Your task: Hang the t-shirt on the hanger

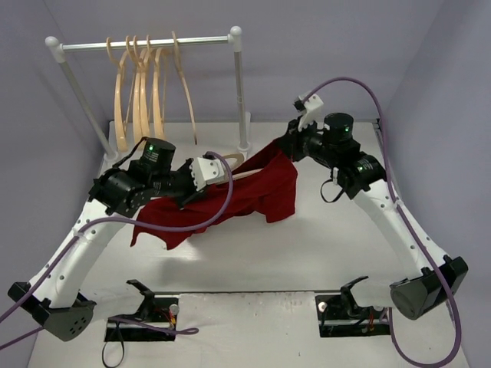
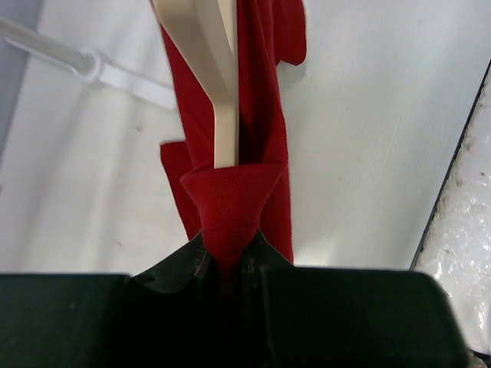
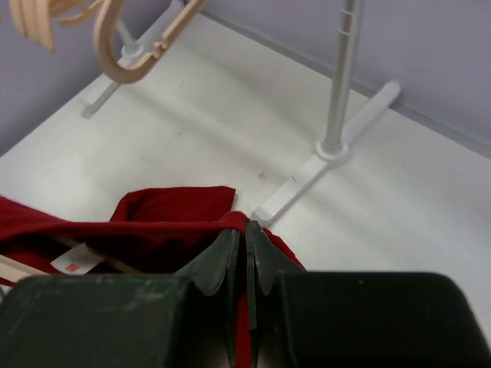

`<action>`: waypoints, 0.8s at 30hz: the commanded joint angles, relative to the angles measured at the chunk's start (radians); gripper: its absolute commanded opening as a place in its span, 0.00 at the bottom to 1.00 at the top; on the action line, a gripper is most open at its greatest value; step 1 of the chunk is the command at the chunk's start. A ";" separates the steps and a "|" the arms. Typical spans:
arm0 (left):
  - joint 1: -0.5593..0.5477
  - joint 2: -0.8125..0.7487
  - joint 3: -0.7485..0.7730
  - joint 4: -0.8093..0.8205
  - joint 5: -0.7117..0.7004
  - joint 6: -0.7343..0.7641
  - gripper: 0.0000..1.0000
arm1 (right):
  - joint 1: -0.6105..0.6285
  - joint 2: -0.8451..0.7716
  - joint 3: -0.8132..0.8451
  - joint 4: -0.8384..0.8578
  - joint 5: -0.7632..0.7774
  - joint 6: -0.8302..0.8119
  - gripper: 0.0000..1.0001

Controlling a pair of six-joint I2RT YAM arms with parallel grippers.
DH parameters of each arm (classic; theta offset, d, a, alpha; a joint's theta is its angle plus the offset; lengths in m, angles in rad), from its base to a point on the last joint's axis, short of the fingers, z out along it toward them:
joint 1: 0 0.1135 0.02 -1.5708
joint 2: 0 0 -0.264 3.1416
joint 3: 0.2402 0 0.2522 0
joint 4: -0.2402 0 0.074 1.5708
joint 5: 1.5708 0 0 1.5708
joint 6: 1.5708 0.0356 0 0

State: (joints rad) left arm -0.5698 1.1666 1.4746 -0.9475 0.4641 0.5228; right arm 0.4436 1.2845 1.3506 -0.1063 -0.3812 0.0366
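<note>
Over the tabletop, left end effector and right end effector each clamped on t-shirt; hanger inside it.

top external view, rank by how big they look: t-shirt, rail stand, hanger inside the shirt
1. rail stand and t-shirt: similar spread, too close to rank
2. hanger: smallest, mostly hidden in cloth
</note>
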 commanded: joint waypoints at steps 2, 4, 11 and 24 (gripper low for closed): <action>-0.060 0.001 0.073 0.005 0.042 0.027 0.00 | 0.111 0.097 0.216 -0.055 0.071 -0.089 0.00; -0.067 0.000 0.049 0.008 0.039 0.021 0.00 | 0.135 0.129 0.248 -0.080 0.075 -0.097 0.00; -0.066 -0.114 -0.127 0.213 -0.067 -0.090 0.00 | 0.199 0.175 0.208 -0.093 0.084 -0.103 0.03; -0.061 -0.198 -0.315 0.441 -0.049 -0.203 0.00 | 0.052 0.074 0.144 -0.103 -0.122 -0.158 0.64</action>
State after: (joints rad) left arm -0.6292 0.9917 1.1837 -0.6877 0.3913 0.3762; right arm 0.6119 1.4650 1.4848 -0.2549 -0.3501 -0.0956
